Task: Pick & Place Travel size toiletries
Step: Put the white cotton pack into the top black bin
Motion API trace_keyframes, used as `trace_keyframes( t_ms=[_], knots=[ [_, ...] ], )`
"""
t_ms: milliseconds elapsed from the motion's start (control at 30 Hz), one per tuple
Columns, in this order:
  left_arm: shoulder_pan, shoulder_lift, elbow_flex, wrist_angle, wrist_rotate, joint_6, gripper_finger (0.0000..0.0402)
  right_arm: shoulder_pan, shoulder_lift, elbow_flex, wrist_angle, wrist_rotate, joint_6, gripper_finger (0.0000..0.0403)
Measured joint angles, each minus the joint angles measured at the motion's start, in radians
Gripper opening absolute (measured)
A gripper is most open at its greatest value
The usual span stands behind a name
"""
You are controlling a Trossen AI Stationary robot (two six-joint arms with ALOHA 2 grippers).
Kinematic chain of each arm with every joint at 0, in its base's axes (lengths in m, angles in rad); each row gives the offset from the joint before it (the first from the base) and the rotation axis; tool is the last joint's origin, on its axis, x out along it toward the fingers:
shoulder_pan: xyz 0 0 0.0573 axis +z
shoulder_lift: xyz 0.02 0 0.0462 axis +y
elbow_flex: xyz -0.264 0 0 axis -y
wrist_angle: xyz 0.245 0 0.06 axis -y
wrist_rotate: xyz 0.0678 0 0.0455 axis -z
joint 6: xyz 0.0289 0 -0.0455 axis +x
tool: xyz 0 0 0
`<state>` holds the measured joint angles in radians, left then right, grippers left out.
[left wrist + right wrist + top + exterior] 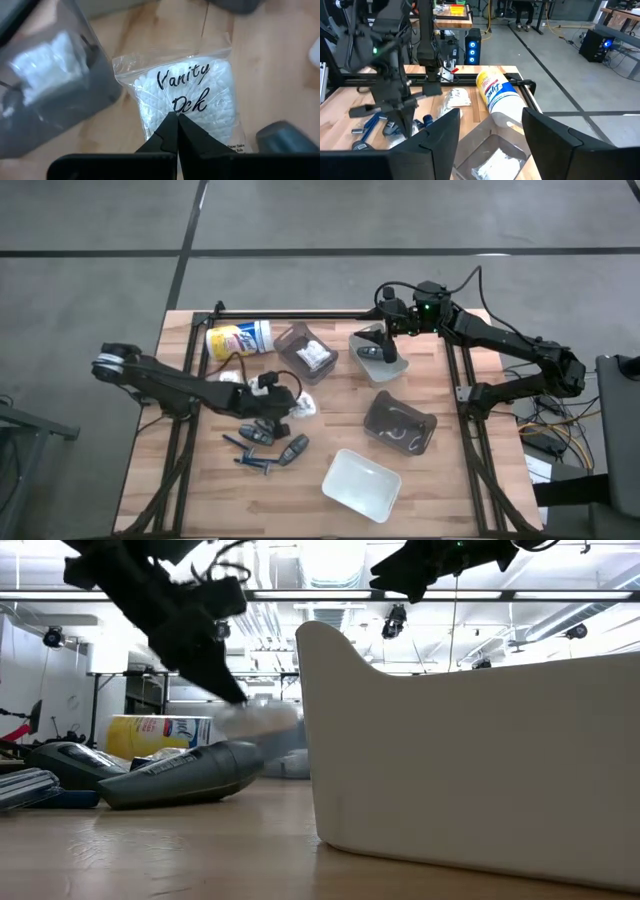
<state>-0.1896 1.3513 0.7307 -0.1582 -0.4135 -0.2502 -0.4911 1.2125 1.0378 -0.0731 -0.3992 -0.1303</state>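
Observation:
My left gripper [176, 120] is shut on a clear bag of white cotton swabs [192, 95] lettered "Vanity Pack", left of the table's middle [303, 408]. Dark grey-blue oblong toiletries [262, 430] and thin blue sticks [250, 462] lie on the wood near it. A smoky bin [305, 352] holds white packets. My right gripper [490, 140] hangs open, high over the far right part of the table [385, 330], with nothing between its fingers. My left gripper pinches the swab bag between its two fingertips, at the middle of the bag's lower part [174, 107] below the lettering. The fingers slant down at it from the table's left side. In the low view the bag [258, 720] shows beyond the fingertips, off the wood.
A large white canister with a yellow label [240, 340] lies at the far left. A clear bin [362, 340] with a dark item stands under my right gripper, another smoky bin [400, 423] at the right, and a white bin [362, 483] near the front edge.

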Motion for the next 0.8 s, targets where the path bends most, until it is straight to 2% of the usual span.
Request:
trace_keyframes(
  t_ms=[400,800],
  knots=[
    [0.034,-0.142,0.0,0.001,-0.087,0.089,0.0,0.0,0.0,0.0,-0.001,0.0,0.0,0.023],
    [0.149,-0.164,0.0,0.035,-0.128,0.152,0.0,0.0,0.0,0.0,-0.001,0.0,0.0,0.0263]
  ],
)
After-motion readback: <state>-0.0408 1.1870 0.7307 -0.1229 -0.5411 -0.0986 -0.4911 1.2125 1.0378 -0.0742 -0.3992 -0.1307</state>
